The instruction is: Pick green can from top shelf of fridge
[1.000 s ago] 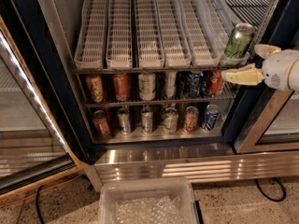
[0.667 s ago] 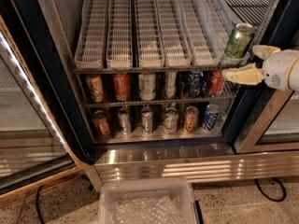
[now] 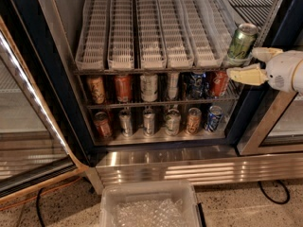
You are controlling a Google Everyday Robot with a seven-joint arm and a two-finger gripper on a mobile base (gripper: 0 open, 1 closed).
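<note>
The green can (image 3: 242, 42), with a silver top, stands slightly tilted at the front right corner of the top shelf (image 3: 142, 65), a wire rack with white ribbed lane trays inside the fridge (image 3: 156, 148). My gripper (image 3: 252, 63) reaches in from the right at the can's base. Its pale fingers (image 3: 242, 74) are spread apart, one below and in front of the can's foot, the other just to the can's right. I cannot tell whether they touch the can.
Two lower wire racks hold rows of cans: orange (image 3: 123, 88), silver (image 3: 149, 86), blue (image 3: 214, 118). The open glass door (image 3: 28, 126) stands at the left. The dark door frame (image 3: 246, 108) is by my gripper. A plastic bin (image 3: 149, 205) sits on the floor below.
</note>
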